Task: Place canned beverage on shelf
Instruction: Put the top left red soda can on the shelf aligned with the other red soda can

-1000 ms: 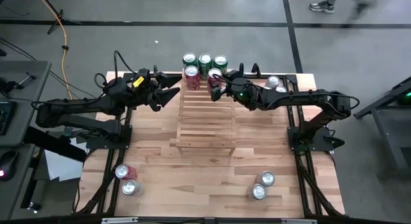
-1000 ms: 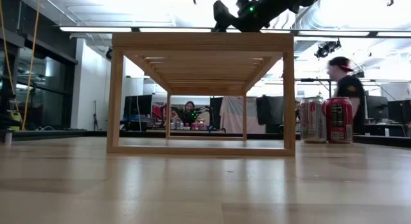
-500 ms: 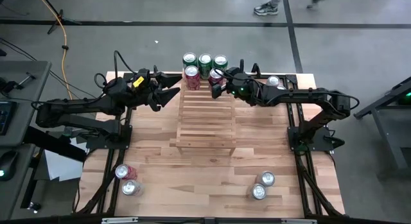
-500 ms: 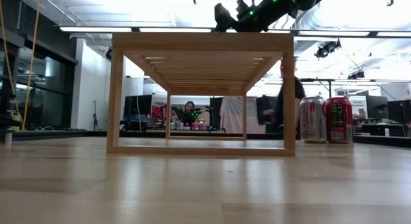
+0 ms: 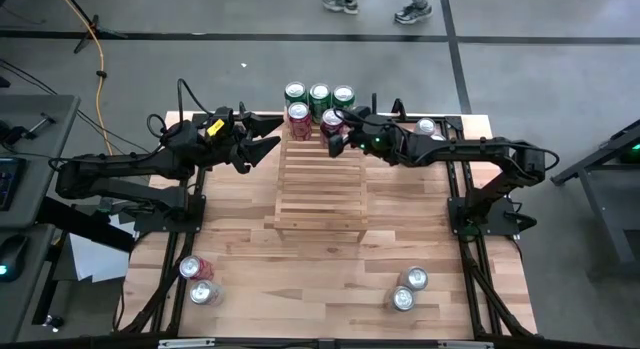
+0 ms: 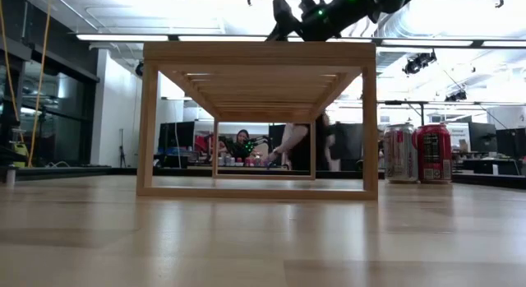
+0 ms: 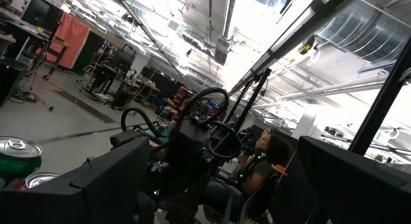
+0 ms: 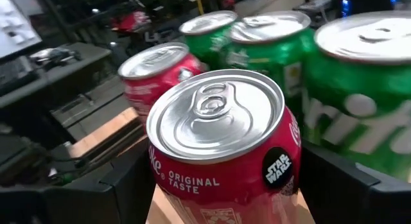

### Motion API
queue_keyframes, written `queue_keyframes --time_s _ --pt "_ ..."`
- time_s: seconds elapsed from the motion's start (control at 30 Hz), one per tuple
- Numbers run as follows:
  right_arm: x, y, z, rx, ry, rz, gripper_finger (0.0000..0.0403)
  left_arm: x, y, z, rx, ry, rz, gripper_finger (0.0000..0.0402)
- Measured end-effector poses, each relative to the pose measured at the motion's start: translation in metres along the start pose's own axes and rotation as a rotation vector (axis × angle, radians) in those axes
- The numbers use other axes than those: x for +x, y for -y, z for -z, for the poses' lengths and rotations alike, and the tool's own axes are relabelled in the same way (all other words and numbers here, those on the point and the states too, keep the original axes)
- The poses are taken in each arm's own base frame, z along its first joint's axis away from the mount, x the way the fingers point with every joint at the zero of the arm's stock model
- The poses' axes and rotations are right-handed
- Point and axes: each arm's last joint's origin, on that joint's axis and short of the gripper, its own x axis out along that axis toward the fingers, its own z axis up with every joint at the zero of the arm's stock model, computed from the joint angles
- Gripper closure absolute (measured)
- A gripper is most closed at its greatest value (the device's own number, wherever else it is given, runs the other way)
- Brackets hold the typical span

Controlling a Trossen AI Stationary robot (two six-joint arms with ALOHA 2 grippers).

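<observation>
My right gripper (image 5: 335, 129) is shut on a red can (image 5: 332, 120) over the far end of the light wooden slatted shelf (image 5: 320, 184). In the right wrist view the can (image 8: 221, 140) stands upright between my two dark fingers. Just beyond it stand a second red can (image 5: 299, 116) and three green cans (image 5: 319, 93) in a row at the table's far edge. My left gripper (image 5: 270, 137) is open and empty, in the air beside the shelf's far left corner. In the low view the shelf (image 6: 256, 53) stands on its legs, with my right gripper (image 6: 288, 11) above its top. My right gripper pinches the red can's side wall (image 8: 162, 180) between its two fingers (image 8: 122, 189), one on each side, below the rim. The fingers come level from the table's right. The can is upright, top up. Its bottom is hidden, so I cannot tell whether it rests on the shelf.
Two cans (image 5: 198, 279) stand at the near left of the table, two (image 5: 407, 289) at the near right and two (image 5: 431, 132) at the far right under my right arm. A person (image 5: 380, 1) walks on the floor beyond the far edge.
My right gripper has moved a little to the left with the red can. A person beyond the table has walked from right to left.
</observation>
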Motion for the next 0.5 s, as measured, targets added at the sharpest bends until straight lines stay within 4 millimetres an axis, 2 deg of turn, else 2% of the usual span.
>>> queue_keyframes --time_s 0.23,0.5 --pt "-0.002 -0.006 -0.004 -0.106 0.053 -0.035 0.0102 0.0 0.0 0.0 0.0 0.0 0.0 0.0012" --pt "0.011 -0.007 0.007 -0.205 0.048 -0.026 0.0102 0.0 0.0 0.0 0.0 0.002 0.001 0.0012"
